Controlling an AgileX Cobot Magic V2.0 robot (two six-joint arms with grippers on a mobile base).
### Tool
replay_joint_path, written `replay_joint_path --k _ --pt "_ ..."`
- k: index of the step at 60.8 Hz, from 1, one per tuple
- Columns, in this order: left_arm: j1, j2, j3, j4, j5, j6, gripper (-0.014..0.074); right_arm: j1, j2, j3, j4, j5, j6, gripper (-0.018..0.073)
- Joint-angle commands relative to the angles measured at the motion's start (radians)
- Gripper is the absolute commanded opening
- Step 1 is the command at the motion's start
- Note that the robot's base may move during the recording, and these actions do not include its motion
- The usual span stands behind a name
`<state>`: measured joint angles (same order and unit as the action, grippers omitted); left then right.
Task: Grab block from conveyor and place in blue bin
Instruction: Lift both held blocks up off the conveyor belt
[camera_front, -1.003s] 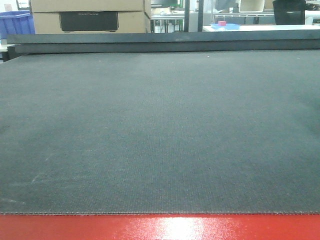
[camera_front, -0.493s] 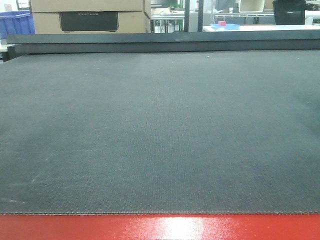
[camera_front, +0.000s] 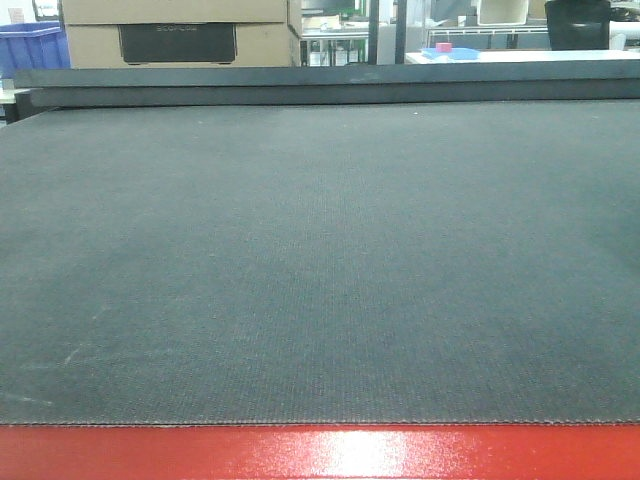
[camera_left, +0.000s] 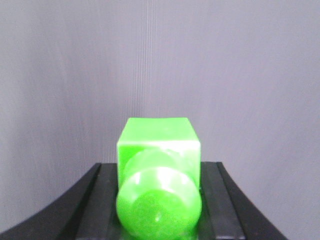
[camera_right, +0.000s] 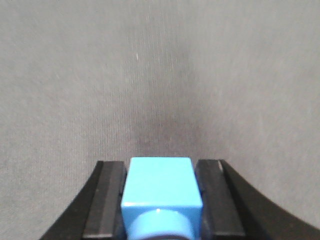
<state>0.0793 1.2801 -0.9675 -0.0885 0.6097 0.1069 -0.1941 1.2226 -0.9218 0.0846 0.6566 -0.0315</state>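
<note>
The conveyor (camera_front: 320, 250) is a wide dark grey woven belt on a red frame (camera_front: 320, 455); no block lies on the part of it in the front view. Neither gripper shows in that view. In the left wrist view my left gripper (camera_left: 159, 167) is shut on a green block (camera_left: 157, 140) with a round stud, over a plain pale grey surface. In the right wrist view my right gripper (camera_right: 160, 165) is shut on a blue block (camera_right: 160, 182), just above grey woven cloth (camera_right: 160, 75) like the belt. A blue bin (camera_front: 30, 45) stands far back on the left.
Behind the belt's far edge stand a cardboard box with a black panel (camera_front: 178, 35), shelving, and a white table with a small blue tray holding a red block (camera_front: 448, 50). A dark container (camera_front: 578, 22) stands at the back right.
</note>
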Motion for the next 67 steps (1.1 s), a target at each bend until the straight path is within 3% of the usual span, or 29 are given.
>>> replay_joint_path --k 1,10,15,31,45,67 --pt "0.001 -0.105 0.086 -0.059 -0.168 0.006 -0.0111 -0.001 -0.094 0.108 -0.003 -0.141 -0.017 -0.0162" --pt "0.001 -0.274 0.258 -0.125 -0.377 0.006 -0.0111 -0.001 -0.250 0.272 -0.003 -0.295 -0.017 -0.0162" --pt "0.001 -0.354 0.331 -0.132 -0.421 0.006 -0.0111 -0.001 -0.335 0.322 -0.003 -0.315 -0.017 -0.0162" --pt "-0.014 -0.632 0.476 -0.136 -0.424 0.006 -0.0111 -0.001 -0.616 0.401 -0.003 -0.325 -0.019 -0.0162" --pt "-0.089 -0.821 0.484 -0.136 -0.418 0.006 -0.0111 0.011 -0.797 0.401 -0.003 -0.326 -0.019 -0.0162" --pt "-0.091 -1.009 0.478 -0.130 -0.418 0.006 -0.0111 0.080 -0.977 0.373 -0.003 -0.345 -0.019 -0.0162"
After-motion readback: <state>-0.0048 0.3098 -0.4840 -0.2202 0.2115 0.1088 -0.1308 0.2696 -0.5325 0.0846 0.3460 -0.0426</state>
